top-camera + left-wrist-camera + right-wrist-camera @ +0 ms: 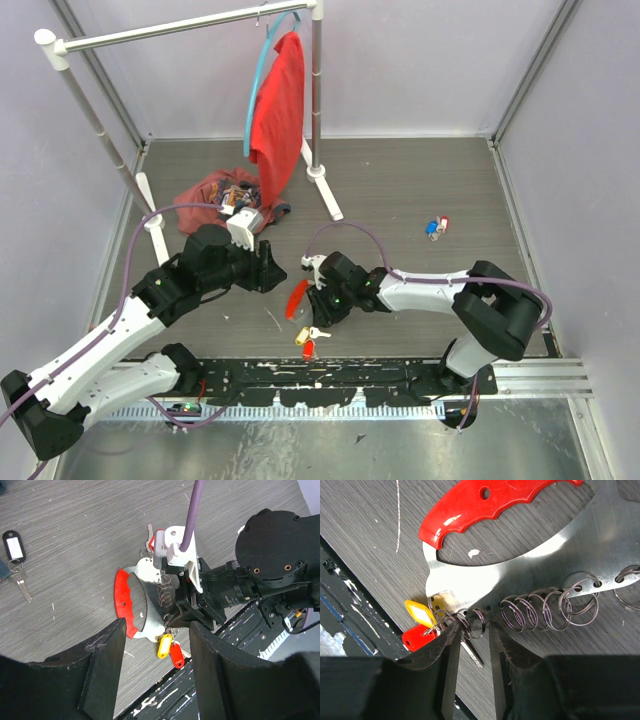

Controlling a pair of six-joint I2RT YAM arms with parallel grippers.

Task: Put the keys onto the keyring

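Take the metal plate (485, 575) with the red handle as your reference. Along its drilled edge, opposite the handle, you have a row of split rings (535, 612). They overlap, so count at least six loops and no firmer than that.

The keyring (473, 625) is the end loop, at the plate's corner. It is threaded through a hole and stands on edge, crosswise to the plate's long axis.

At that same corner you can count one yellow tag (420, 614), one red tag (416, 638) and one bare silver key (471, 652). The key's blade points straight away from the drilled edge. Two loose keys (436, 228), one blue-headed and one red-headed, lie together well apart from the plate, out on its ringed side.

Your right gripper (472, 632) has its fingers drawn in to a narrow slot that straddles the keyring and the silver key. You cannot tell whether they pinch either one. Your left gripper (157, 630) is spread wide near the plate's handle side, with nothing in its grasp.
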